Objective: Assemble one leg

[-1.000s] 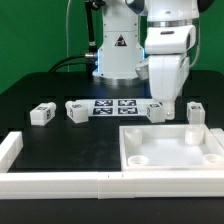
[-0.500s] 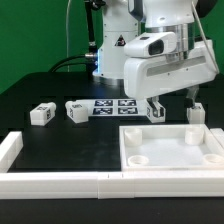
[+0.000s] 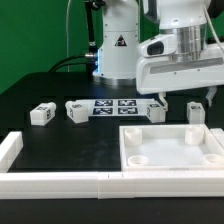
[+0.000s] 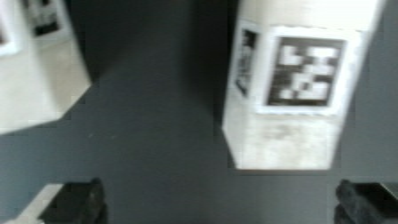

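Four small white legs with tags lie on the black table in the exterior view: two at the left (image 3: 41,114) (image 3: 77,110) and two at the right (image 3: 157,110) (image 3: 196,112). My gripper (image 3: 186,97) hangs open and empty just above the two right legs, its fingers spread broadside to the camera. In the wrist view one leg (image 4: 285,90) with its tag facing up lies ahead of the open gripper (image 4: 221,203), off to one side of the gap. Another white tagged leg (image 4: 36,70) lies at the other side. Nothing is between the fingertips (image 4: 71,203).
The marker board (image 3: 115,106) lies between the left and right legs. The large white square tray-like piece (image 3: 212,140) sits at the front right. A white raised border (image 3: 60,182) runs along the front edge and up the left (image 3: 9,149). The robot base (image 3: 115,50) stands behind.
The gripper has turned from edge-on to broadside, lowered a little, and shifted toward the exterior view's right, now above the two right legs. The legs have not moved.
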`<state>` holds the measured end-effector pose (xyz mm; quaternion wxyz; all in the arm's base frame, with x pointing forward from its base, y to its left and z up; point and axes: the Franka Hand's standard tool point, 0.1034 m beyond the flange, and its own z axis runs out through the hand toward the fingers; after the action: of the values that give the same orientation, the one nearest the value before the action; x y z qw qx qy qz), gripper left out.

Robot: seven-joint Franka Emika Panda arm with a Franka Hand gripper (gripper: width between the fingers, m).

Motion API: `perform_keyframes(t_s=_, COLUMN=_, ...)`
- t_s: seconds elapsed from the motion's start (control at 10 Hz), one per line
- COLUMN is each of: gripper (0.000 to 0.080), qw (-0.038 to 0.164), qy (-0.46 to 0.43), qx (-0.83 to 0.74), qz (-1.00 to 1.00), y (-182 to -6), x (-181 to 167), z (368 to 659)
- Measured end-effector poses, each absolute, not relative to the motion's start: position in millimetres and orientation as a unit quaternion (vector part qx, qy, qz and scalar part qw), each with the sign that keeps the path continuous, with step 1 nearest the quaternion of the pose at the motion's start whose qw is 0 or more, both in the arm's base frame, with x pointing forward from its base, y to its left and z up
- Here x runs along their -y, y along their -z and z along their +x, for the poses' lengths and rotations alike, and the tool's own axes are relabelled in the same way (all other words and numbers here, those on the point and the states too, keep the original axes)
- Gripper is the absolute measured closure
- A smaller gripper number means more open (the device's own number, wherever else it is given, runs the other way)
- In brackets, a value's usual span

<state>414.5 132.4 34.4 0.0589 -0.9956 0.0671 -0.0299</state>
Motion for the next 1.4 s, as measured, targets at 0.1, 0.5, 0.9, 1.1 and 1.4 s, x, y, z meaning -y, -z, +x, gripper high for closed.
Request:
perform_keyframes(t_s=0.1, gripper=0.0151, qw=0.062, qy=0.028, qx=-0.106, qz=-0.992, y=-34.7, x=-134.2, z=414.7)
perform_keyframes(t_s=0.5, gripper=0.0151, qw=0.059, qy=-0.025, qx=-0.087, qz=-0.994, y=-31.4, x=-131.8, z=410.3)
perform_keyframes(t_s=0.9, gripper=0.0151, qw=0.063, qy=-0.207, qx=-0.076, qz=-0.973, y=-30.5, x=-140.8, z=393.4)
perform_keyframes(t_s=1.1, gripper=0.0151, qw=0.066, qy=-0.307, qx=-0.074, qz=-0.947, y=-27.3, x=-147.4, z=390.9)
perform_keyframes(t_s=1.4, gripper=0.0151, qw=0.069, qy=-0.445, qx=-0.061, qz=-0.891, y=-19.5, x=-151.8, z=376.5)
